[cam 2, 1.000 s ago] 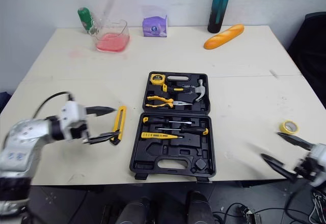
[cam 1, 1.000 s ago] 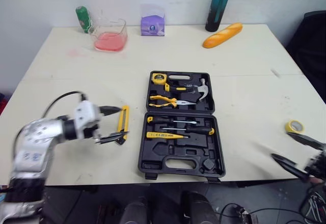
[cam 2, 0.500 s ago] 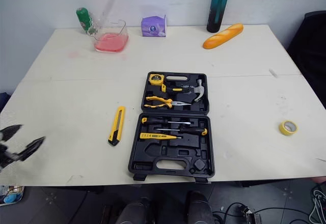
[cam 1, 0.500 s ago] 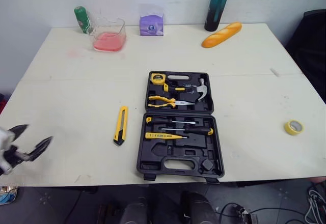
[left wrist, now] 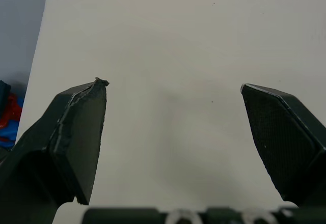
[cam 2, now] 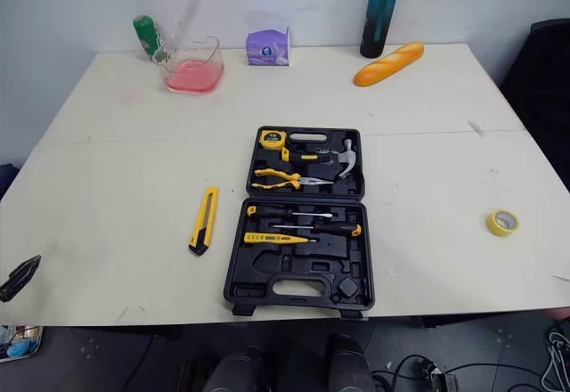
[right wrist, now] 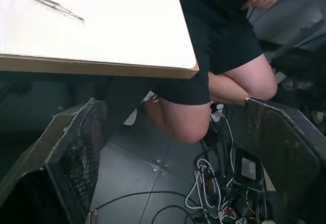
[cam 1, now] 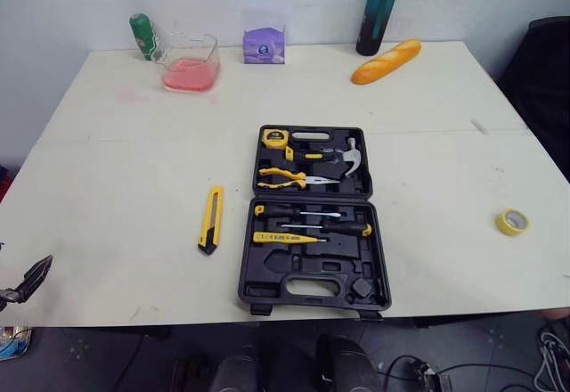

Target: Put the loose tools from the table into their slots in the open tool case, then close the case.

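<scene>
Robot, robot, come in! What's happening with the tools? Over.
Left hand open, empty, over table's near-left corner. Right hand open, empty, just off the table's near edge, person's legs near. Utility knife lies loose left of open tool case. Over.

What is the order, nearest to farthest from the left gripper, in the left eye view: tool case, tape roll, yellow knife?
From the left gripper:
1. yellow knife, left of centre.
2. tool case, in the middle.
3. tape roll, far right.
</scene>
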Robot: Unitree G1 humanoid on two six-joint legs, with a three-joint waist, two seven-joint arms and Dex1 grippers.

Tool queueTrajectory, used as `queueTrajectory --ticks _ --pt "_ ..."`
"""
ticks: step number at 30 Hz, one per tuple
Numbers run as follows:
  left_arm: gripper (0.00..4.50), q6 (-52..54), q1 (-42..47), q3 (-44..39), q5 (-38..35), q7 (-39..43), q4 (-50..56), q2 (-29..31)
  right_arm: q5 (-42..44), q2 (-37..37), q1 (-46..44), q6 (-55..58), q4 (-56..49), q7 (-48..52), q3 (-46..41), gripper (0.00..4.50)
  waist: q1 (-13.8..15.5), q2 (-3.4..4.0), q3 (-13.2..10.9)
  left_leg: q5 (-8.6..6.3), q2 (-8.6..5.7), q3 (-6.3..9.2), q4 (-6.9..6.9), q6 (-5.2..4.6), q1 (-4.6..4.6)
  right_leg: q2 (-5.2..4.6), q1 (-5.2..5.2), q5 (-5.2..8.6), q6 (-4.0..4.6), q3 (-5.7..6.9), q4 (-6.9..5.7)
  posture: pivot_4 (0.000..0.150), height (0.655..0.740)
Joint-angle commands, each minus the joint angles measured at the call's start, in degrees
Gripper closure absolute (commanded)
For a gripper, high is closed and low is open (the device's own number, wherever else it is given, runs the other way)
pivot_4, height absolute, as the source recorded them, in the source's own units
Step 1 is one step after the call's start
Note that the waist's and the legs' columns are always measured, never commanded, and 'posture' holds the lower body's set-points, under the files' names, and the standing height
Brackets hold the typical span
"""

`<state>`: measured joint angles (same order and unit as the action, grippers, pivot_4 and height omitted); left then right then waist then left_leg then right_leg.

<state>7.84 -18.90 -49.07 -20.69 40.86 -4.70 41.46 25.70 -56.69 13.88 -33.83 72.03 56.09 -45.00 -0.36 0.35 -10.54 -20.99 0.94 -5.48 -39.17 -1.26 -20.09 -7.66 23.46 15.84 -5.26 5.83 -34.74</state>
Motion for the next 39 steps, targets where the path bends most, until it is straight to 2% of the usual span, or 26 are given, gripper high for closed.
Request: queueTrajectory --ticks 1,6,11,12,15,16,19,23,25,31,35,39 --pt "0.08 0.9 0.2 -0.4 -2.0 -0.2 3.9 0.5 1.0 -0.6 -1.6 -0.8 -0.9 5.0 -0.1 0.00 -0.1 -0.03 0.0 0.00 0.00 0.00 0.00 -0.01 0.00 0.00 -0.01 0.00 0.00 0.00 0.00 0.150 0.7349" --pt "0.08 5.3 0.9 2.0 -4.2 -1.4 12.3 -0.1 4.6 0.5 -8.3 -0.6 -3.5 18.1 -1.2 0.00 -0.5 -0.06 0.0 0.03 0.00 0.00 0.00 0.04 0.00 0.02 -0.02 -0.01 -0.02 0.01 0.00 0.150 0.7349" --pt "0.08 12.8 0.2 3.6 -7.2 -4.1 23.3 -0.6 9.2 1.3 -11.3 2.1 -5.6 32.2 -2.6 0.00 -0.5 -0.05 0.0 0.14 -0.01 0.02 0.00 -0.08 -0.01 0.04 -0.04 -0.02 -0.03 0.05 0.00 0.150 0.7349" --pt "0.08 15.9 0.5 4.6 -8.3 -5.6 26.9 -0.5 9.0 4.7 -13.6 2.6 -12.2 32.2 1.0 0.00 -0.5 -0.06 0.0 0.18 -0.01 0.03 0.00 -0.16 -0.02 0.04 -0.04 -0.02 -0.03 0.05 0.01 0.150 0.7349" --pt "0.08 25.9 2.1 7.1 -13.0 -11.1 36.6 -0.5 7.5 10.6 -18.3 2.1 -22.4 33.3 7.8 0.00 -1.2 -0.63 0.2 0.15 0.08 0.10 0.00 0.17 0.02 0.12 -0.12 -0.04 -0.01 0.05 0.00 0.150 0.7349" --pt "0.08 30.3 2.6 8.1 -14.5 -13.9 39.9 -0.7 7.6 11.2 -18.8 2.1 -24.0 34.7 8.8 0.00 -1.3 -0.57 0.2 0.17 0.08 0.12 0.00 0.21 0.03 0.13 -0.16 -0.07 0.01 0.06 -0.01 0.150 0.7349" --pt "0.08 43.6 7.3 13.1 -18.5 -24.2 49.2 -1.1 9.5 12.7 -21.0 4.5 -30.0 36.4 13.0 0.00 -0.9 0.29 0.0 0.21 -0.02 0.07 0.00 0.03 -0.01 0.07 -0.09 -0.09 -0.02 -0.01 -0.02 0.150 0.7349" --pt "0.08 56.7 14.3 17.3 -22.3 -33.7 54.6 -3.0 10.8 13.9 -23.2 7.3 -35.1 36.4 16.9 0.00 0.1 0.29 0.0 0.44 -0.03 0.10 0.00 -0.06 -0.01 0.14 -0.07 -0.09 -0.01 0.04 -0.12 0.150 0.7349" --pt "0.08 67.1 20.9 20.6 -23.2 -41.7 56.4 -9.3 12.0 14.5 -24.6 10.3 -39.4 36.4 21.5 0.00 0.5 0.28 0.0 0.53 -0.03 0.15 0.00 0.01 0.01 0.17 -0.08 -0.08 0.01 0.07 -0.20 0.150 0.7349" --pt "0.08 83.4 30.7 26.9 -18.3 -49.0 57.7 -17.8 12.8 16.1 -27.6 16.9 -46.5 36.1 26.2 0.00 0.8 0.05 0.0 0.69 -0.11 0.18 -0.04 0.03 -0.02 0.25 -0.07 -0.11 0.00 0.06 -0.42 0.150 0.7349" --pt "0.08 84.7 32.5 33.2 -14.2 -51.1 55.6 -23.5 12.2 17.1 -28.0 19.7 -51.6 34.8 28.9 0.00 1.2 -0.04 0.0 0.72 -0.12 0.17 -0.05 0.03 -0.08 0.40 -0.08 -0.12 -0.02 0.08 -0.36 0.150 0.7349" --pt "0.08 83.6 33.8 38.5 -8.2 -53.2 52.5 -23.0 11.8 17.8 -27.9 22.6 -56.6 31.9 30.7 0.00 1.5 -0.14 -0.1 0.75 -0.11 0.15 -0.08 0.09 -0.04 0.52 -0.06 -0.12 -0.02 0.03 -0.24 0.150 0.7349"
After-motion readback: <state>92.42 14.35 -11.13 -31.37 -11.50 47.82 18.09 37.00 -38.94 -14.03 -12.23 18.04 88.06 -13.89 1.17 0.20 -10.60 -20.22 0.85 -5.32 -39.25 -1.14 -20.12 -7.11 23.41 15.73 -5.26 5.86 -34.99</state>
